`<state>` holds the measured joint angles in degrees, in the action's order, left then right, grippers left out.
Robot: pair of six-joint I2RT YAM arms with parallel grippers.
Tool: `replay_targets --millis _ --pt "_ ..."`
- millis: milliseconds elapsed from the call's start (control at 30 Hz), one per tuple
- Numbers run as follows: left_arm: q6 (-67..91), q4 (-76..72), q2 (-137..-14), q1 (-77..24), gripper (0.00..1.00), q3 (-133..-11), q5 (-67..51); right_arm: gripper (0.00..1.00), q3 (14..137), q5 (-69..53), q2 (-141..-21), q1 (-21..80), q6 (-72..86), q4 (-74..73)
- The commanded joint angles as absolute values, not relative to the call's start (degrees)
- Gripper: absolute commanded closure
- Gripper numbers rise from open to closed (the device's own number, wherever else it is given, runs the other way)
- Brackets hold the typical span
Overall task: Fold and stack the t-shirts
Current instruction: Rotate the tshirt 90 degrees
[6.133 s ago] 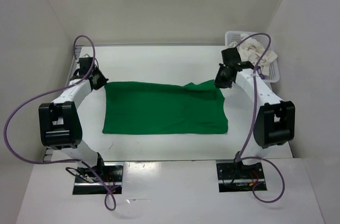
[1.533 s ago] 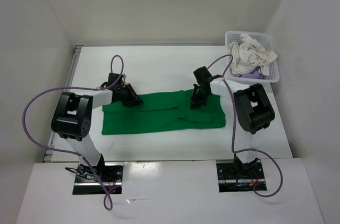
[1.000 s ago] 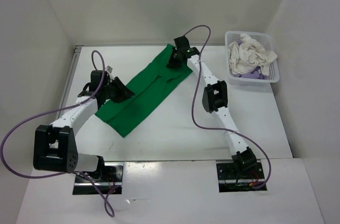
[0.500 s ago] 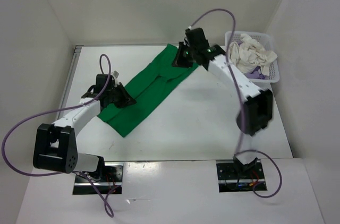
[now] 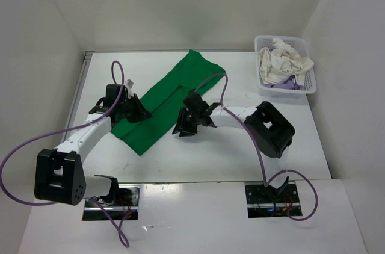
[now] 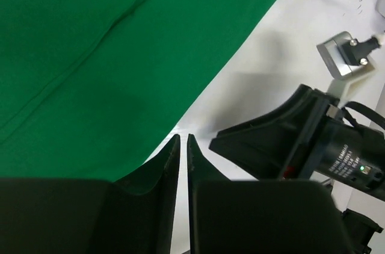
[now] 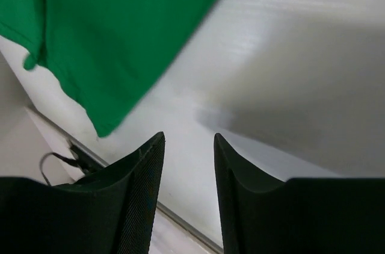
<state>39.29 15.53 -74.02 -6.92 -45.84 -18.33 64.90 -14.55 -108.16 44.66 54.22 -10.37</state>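
Note:
The green t-shirt [image 5: 171,88] lies folded in a long strip, running diagonally from the far middle of the table to the near left. My left gripper [image 5: 137,114] sits at the strip's left edge. In the left wrist view its jaws [image 6: 181,136] stand all but together with only bare table in the slit, and the green cloth [image 6: 90,55] ends at the left fingertip. My right gripper [image 5: 180,127] hangs open over bare table just right of the strip, nothing between its fingers [image 7: 187,136], with green cloth [image 7: 108,31] ahead. The white-cream shirt [image 5: 283,61] and purple shirt [image 5: 287,85] lie crumpled in the basket.
The white lattice basket [image 5: 307,88] stands at the far right corner of the table [image 5: 252,157]. The right arm's black wrist [image 6: 301,139] shows close beside my left fingers. The right arm's elbow [image 5: 274,127] rests low to the right of the shirt.
The right gripper has let go of the shirt's far end, swung down beside the strip's middle and opened. The left gripper is still closed at the strip's left edge. The shirt has been turned to lie diagonally.

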Motion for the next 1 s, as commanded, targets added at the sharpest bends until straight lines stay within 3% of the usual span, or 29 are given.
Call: replay_targets --millis 0,200,400,433,467,600,767,967 --pt "38.06 15.91 -72.16 -6.86 0.84 -46.76 -18.80 0.56 67.24 -12.05 -109.25 45.44 60.55 0.70" --pt "39.20 15.29 -70.58 -6.86 0.84 -44.74 -19.34 0.51 70.92 -8.97 -116.01 45.97 63.90 1.23" --pt "39.20 15.29 -71.89 -6.86 0.83 -45.26 -20.03 0.70 73.56 -9.84 -120.84 45.97 67.59 1.23" --pt "39.20 15.29 -71.89 -6.86 0.83 -45.96 -20.04 0.75 73.56 -9.84 -120.85 45.97 67.59 1.23" --pt "38.68 15.29 -71.89 -6.86 0.83 -45.97 -20.04 0.87 73.56 -9.23 -120.85 45.97 67.59 0.36" --pt "38.06 15.82 -72.42 -6.86 0.82 -47.20 -18.98 1.00 71.90 -7.65 -116.56 45.97 63.21 -2.98" --pt "35.34 15.82 -75.76 -6.86 0.80 -47.72 -20.12 1.00 63.38 -12.64 -106.64 40.35 53.63 -10.61" --pt "30.52 24.05 -81.11 -7.38 0.64 -49.31 -21.88 1.00 52.74 -17.40 -97.40 32.19 42.37 -20.37"
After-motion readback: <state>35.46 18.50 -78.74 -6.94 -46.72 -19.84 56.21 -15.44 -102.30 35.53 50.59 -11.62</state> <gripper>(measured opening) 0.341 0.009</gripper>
